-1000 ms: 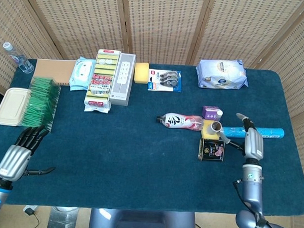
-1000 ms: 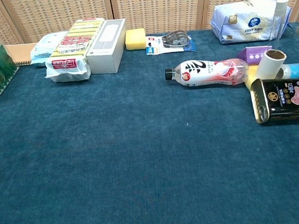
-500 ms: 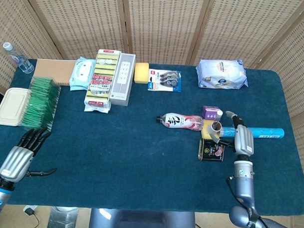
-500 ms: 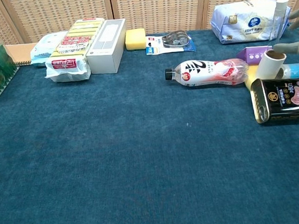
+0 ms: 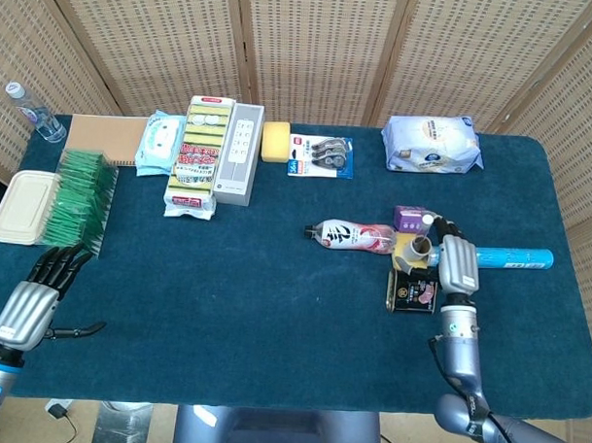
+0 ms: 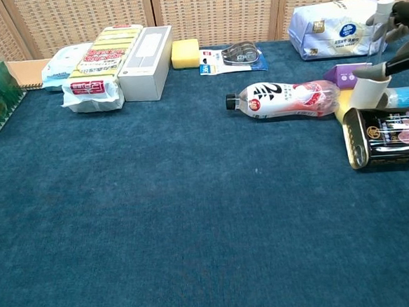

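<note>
Black rectangular tin with gold rim (image 6: 388, 136): a figure reading roughly "280" in the upper corner of its face, the remaining print too small to read.

Clear plastic bottle with white-and-pink label (image 6: 286, 99): large black brush-style characters, not legible as words.

Red-and-yellow pack of sponges in clear wrap (image 6: 98, 71): red panels with white lettering, unreadable.

Pale blue-white soft pack of tissues (image 6: 338, 19): round blue emblems, text too small to make out.

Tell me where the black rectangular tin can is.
Head view, right side: the black rectangular tin can lies beside the right hand, just in front of the cardboard roll.
</note>
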Controlling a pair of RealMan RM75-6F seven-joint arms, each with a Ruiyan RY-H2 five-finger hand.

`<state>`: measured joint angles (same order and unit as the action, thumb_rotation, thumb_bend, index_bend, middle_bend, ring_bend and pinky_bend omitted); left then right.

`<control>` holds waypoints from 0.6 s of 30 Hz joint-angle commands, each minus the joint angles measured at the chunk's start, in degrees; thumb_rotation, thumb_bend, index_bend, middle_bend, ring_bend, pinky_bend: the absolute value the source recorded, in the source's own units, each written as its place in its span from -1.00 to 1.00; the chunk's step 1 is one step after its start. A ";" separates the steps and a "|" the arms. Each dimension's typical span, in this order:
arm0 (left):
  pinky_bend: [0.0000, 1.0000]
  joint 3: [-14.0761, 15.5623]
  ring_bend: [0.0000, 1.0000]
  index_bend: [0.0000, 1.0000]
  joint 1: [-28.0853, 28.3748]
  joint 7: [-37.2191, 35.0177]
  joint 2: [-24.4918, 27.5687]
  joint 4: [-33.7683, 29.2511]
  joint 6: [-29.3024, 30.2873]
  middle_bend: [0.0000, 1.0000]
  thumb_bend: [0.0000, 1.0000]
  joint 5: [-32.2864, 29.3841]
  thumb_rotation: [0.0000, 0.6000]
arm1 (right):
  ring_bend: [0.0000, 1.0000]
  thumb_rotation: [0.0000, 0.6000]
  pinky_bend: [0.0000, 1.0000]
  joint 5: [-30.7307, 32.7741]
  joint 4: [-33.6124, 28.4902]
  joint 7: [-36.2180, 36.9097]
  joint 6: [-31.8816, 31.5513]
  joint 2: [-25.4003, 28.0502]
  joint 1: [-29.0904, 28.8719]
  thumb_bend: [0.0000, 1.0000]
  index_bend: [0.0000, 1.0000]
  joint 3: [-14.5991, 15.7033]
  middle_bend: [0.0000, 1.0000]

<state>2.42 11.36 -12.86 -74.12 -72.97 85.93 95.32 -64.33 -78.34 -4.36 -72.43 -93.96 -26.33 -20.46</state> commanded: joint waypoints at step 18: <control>-0.94 -0.15 -1.00 -1.00 0.11 -0.76 -0.18 0.56 -0.95 -1.00 -1.00 -0.83 0.06 | -0.22 1.00 0.05 0.72 2.49 -3.51 -0.92 -1.38 -1.72 -0.40 -0.29 -0.56 -0.22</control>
<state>2.28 11.47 -13.63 -74.28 -72.39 85.01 94.51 -63.59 -75.91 -7.91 -73.30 -95.28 -28.00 -20.97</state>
